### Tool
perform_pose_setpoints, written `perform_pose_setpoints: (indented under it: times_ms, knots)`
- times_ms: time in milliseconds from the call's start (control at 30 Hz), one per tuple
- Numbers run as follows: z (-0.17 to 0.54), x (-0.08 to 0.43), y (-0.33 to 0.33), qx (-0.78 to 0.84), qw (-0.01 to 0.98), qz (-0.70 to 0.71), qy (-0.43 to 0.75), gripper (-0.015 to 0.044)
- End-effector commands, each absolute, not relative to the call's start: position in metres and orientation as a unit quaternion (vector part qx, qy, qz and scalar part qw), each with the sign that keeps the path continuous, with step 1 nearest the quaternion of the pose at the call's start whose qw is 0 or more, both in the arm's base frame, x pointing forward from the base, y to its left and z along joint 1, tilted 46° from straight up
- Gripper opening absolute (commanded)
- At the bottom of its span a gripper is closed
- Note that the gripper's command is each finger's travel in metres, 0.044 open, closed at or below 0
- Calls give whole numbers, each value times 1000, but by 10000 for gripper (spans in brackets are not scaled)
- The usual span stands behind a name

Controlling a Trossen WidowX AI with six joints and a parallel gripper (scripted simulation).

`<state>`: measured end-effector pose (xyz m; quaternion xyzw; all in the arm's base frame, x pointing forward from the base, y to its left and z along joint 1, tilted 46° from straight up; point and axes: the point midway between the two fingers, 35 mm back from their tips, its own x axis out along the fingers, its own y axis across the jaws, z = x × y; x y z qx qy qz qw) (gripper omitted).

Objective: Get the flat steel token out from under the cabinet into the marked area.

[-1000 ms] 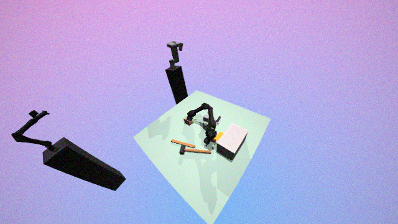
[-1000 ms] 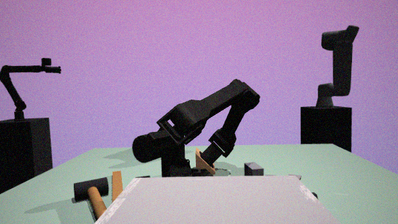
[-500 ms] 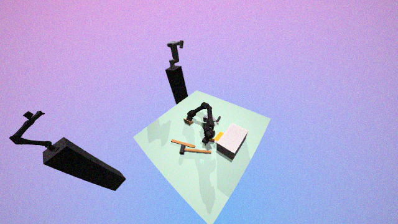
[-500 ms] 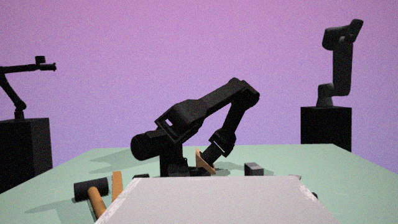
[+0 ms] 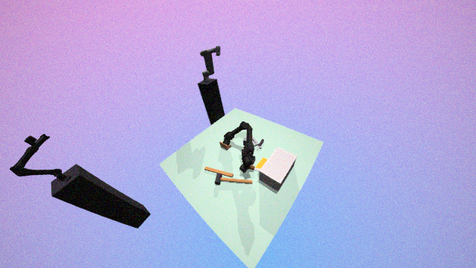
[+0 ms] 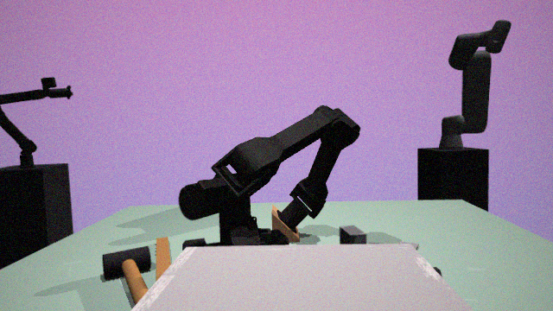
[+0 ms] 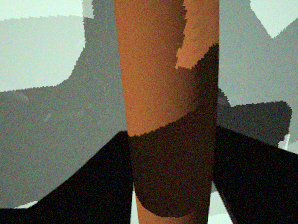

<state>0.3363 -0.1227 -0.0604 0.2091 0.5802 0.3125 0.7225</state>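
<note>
My gripper [image 5: 248,167] [image 7: 165,136] is shut on a round orange-brown wooden handle [image 7: 162,90], low in front of the cabinet [image 5: 278,167] [image 6: 298,281]. In the top view a short piece of the handle [image 5: 252,167] shows beside the fingers, pointing toward the cabinet's front corner. A thin pale part shows at its end; whether it reaches under the cabinet, I cannot tell. The yellow marked area [image 5: 261,163] lies along the cabinet front, beside the held tool. The token is not visible in any view. In the exterior view the cabinet top hides the fingers.
A mallet with a black head [image 5: 218,179] [image 6: 126,263] and wooden handle lies to the side of the gripper, with a flat wooden bar [image 5: 219,171] [image 6: 162,257] close by. A dark grey block [image 6: 352,234] stands beyond the cabinet. Two other arms stand on black pedestals off the table.
</note>
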Motion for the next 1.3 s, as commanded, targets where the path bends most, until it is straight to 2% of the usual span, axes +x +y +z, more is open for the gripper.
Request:
perform_pose_setpoints:
  times_ms: [0,1267]
  knots:
    - [-62,331,-122,208,722,315,580,0]
    - [-79,277,-129,208,722,314,581,0]
